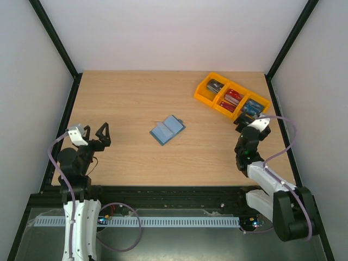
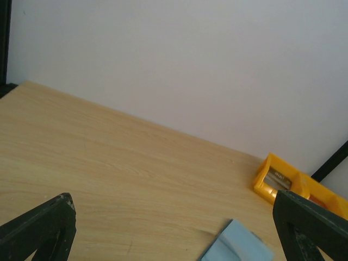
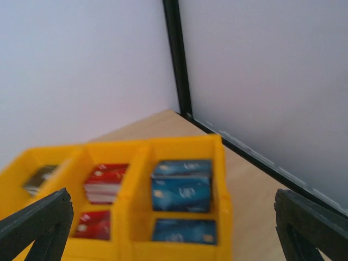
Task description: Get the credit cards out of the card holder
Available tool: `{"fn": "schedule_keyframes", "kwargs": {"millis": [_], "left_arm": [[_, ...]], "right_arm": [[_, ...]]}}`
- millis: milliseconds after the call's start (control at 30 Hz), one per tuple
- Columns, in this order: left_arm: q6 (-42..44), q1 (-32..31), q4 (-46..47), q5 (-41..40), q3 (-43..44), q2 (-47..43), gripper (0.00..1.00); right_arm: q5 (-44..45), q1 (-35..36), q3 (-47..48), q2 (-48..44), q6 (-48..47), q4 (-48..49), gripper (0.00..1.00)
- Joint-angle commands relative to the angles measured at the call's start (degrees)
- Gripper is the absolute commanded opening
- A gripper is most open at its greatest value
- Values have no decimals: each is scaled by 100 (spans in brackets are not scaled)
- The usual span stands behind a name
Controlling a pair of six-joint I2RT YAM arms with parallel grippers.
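On the table [image 1: 125, 103] centre, the wallet [image 1: 167, 129] lies open, well apart from both arms. Left gripper [image 1: 97, 135] and right gripper [image 1: 243, 122] are spread wide, holding nothing. Likely best: pin one leaf flat, then slide a card along its pocket. Count: one tray [image 3: 179, 144] with three compartments, one wallet. Cards [image 3: 181, 185] lie in grey, red and blue piles, their number unclear.

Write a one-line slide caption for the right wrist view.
The right gripper, jaws open, faces a yellow tray holding grey cards, red cards and blue cards in separate compartments.
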Motion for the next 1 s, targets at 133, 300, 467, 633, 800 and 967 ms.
{"fn": "schedule_keyframes", "kwargs": {"millis": [133, 300, 467, 633, 800, 967], "left_arm": [[1377, 47, 581, -273, 85, 2045, 99], [2933, 53, 466, -559, 628, 3721, 99], [3975, 94, 29, -687, 2140, 5095, 100], [2867, 113, 1380, -312, 2429, 5874, 99], [2646, 8, 2078, -577, 2602, 6837, 99], [2360, -190, 5358, -586, 389, 6350, 99]], "right_arm": [[872, -58, -1099, 1014, -570, 2611, 99], [-94, -369, -1467, 1950, -491, 4192, 98], [-1128, -802, -1521, 3270, -431, 5699, 99], [-1832, -899, -932, 3150, -595, 4346, 98], [-2017, -924, -748, 3043, -635, 3798, 99], [-1948, -925, -621, 3045, -590, 3520, 99]]}}
